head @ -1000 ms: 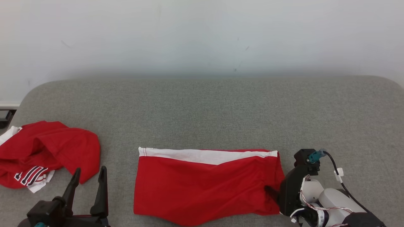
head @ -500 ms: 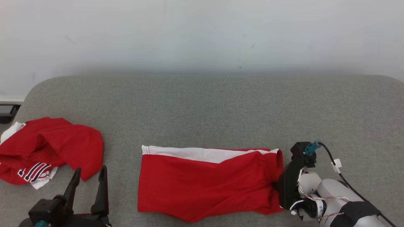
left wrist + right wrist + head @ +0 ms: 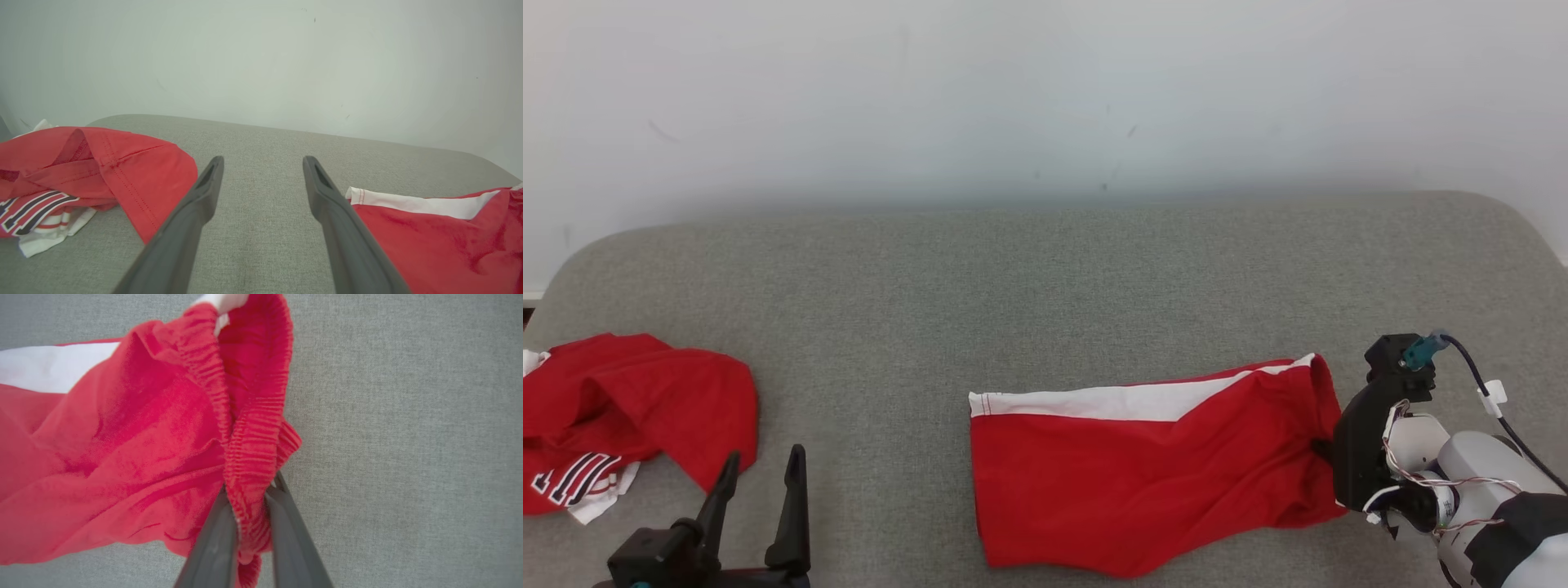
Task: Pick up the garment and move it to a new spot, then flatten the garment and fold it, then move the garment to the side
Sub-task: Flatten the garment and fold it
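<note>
progress: fold not yet done, side move in hand | garment: red shorts (image 3: 1143,474) laid folded on grey cushion (image 3: 1045,286), near, right of centre | right gripper (image 3: 250,494): pinched on elastic waistband (image 3: 253,428) at right edge, perhaps slightly lifted | left gripper (image 3: 764,454): spread, nothing held, near left | remaining: placement, release, further fold
</note>
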`<state>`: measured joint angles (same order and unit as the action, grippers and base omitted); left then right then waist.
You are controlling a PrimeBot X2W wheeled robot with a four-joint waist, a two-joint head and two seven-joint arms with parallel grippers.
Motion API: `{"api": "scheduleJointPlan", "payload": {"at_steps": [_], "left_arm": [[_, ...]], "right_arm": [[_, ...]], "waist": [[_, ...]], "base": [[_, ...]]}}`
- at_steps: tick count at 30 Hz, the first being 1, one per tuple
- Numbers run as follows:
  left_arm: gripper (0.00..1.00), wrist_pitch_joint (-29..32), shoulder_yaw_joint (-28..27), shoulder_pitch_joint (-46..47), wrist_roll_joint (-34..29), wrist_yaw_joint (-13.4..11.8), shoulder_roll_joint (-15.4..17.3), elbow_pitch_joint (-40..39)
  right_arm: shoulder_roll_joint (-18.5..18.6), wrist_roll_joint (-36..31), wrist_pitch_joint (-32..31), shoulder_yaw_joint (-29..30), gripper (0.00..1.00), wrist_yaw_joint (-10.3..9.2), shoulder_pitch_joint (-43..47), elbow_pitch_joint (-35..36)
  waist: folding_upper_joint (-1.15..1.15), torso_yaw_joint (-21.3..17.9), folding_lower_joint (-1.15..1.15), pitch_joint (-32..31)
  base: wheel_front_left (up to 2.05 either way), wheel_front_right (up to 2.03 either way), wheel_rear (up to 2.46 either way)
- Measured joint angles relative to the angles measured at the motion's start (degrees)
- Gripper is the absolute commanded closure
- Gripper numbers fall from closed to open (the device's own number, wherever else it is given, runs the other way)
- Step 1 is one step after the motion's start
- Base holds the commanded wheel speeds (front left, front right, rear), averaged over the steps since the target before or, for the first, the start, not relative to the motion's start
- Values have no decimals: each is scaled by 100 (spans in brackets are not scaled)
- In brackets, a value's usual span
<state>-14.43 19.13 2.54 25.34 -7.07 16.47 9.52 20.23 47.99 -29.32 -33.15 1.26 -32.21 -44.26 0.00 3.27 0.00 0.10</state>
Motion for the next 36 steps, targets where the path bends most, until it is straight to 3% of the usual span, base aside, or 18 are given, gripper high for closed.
{"api": "scheduleJointPlan", "payload": {"at_steps": [6, 11, 20, 36], "left_arm": [[0, 0, 42, 7, 0, 9, -33, 70], [0, 0, 119, 24, 0, 58, -98, 124], [0, 1, 242, 108, 0, 109, -218, 275], [0, 2, 454, 328, -1, 212, -420, 500]], "right_arm": [[-162, 657, -422, 229, 100, 391, -29, 394], [-355, 1224, -932, 326, 100, 478, -42, 801], [-648, 1667, -1669, 276, 100, 479, -24, 1312], [-1102, 1825, -2018, 201, 100, -35, -106, 1247]], "waist": [[0, -59, 0, -19], [0, -37, 0, -40], [0, 137, 0, -38], [0, 458, 0, -19]], "base": [[0, 0, 0], [0, 0, 0], [0, 0, 0], [0, 0, 0]]}}
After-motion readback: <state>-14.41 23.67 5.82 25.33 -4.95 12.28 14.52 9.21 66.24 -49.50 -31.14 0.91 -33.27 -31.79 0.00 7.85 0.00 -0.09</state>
